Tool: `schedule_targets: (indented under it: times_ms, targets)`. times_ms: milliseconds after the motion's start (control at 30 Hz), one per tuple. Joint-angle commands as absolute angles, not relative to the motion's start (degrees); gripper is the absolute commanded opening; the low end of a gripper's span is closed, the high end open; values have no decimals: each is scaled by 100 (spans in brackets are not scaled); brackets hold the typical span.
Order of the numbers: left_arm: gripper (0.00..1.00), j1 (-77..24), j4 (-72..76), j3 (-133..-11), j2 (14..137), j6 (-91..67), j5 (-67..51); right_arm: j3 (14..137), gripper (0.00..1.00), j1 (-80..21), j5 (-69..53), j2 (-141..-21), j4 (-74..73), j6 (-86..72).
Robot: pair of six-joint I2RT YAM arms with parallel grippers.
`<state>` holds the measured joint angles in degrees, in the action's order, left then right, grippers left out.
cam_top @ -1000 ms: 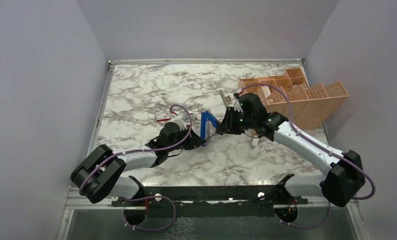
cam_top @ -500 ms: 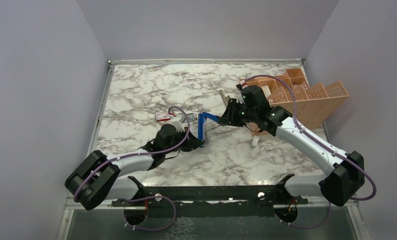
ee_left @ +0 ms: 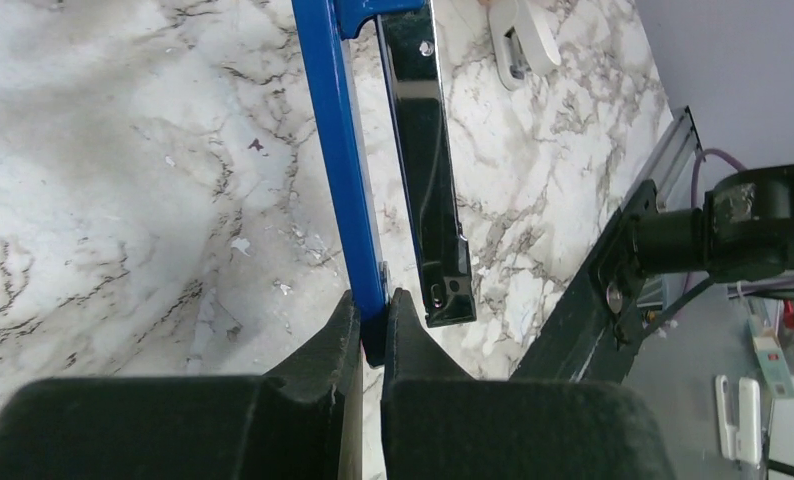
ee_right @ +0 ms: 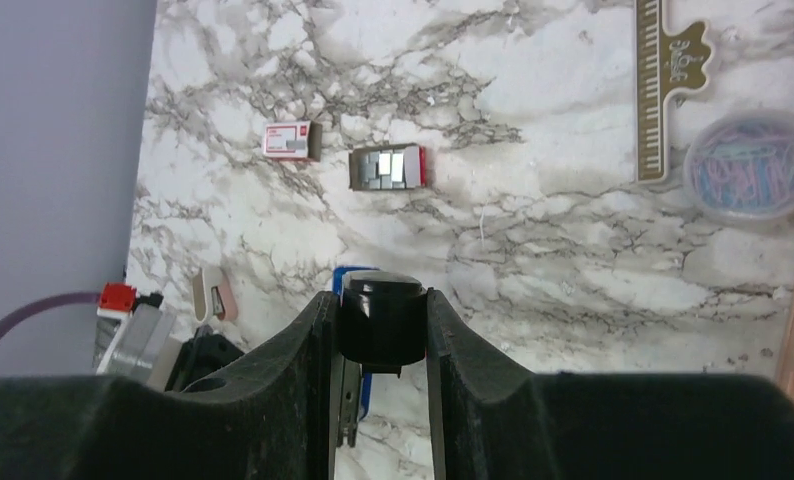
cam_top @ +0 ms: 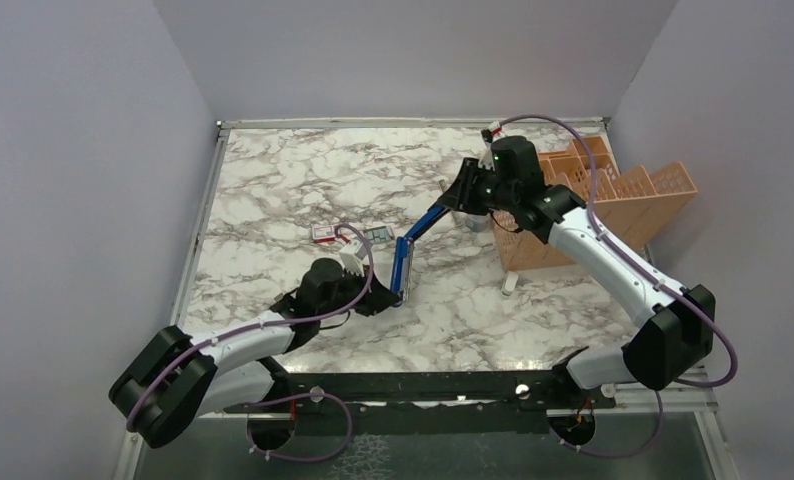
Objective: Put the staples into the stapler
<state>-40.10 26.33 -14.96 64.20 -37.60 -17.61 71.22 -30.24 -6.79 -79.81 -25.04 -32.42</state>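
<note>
Pale lilac walls [cam_top: 403, 50] close in a grey-veined white marble table [cam_top: 273, 180], with an orange slotted organiser [cam_top: 613, 200] standing at its 3 o'clock edge. Near the table's middle the stapler [cam_top: 405, 262] is hinged open: the left gripper [ee_left: 373, 310] is clenched on the near end of its blue bar, and the right gripper [ee_right: 381, 320], at 1 o'clock from there, is clamped on the black tip of the upper arm. The staples [ee_right: 388, 167] lie in their dark tray at 11 o'clock of the stapler, with a red-and-white box [ee_right: 291, 140] near them at 9 o'clock.
</note>
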Motion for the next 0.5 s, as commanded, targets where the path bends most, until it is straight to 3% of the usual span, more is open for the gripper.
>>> schedule_targets:
  times_ms: [0,233,467]
  targets:
    - [0,-4167,3041,-1541,6089,-3032,-2500,7370,20,-2936,-473,-8252,-2023,-2835]
    - [0,-4175,3041,-1760,6370,-3158,-2652,7320,21,-2936,-820,-8428,-2048,-2721]
    - [0,-4182,3104,-2021,6547,-3681,-2597,6969,30,-2936,-862,-8613,-1925,-2881]
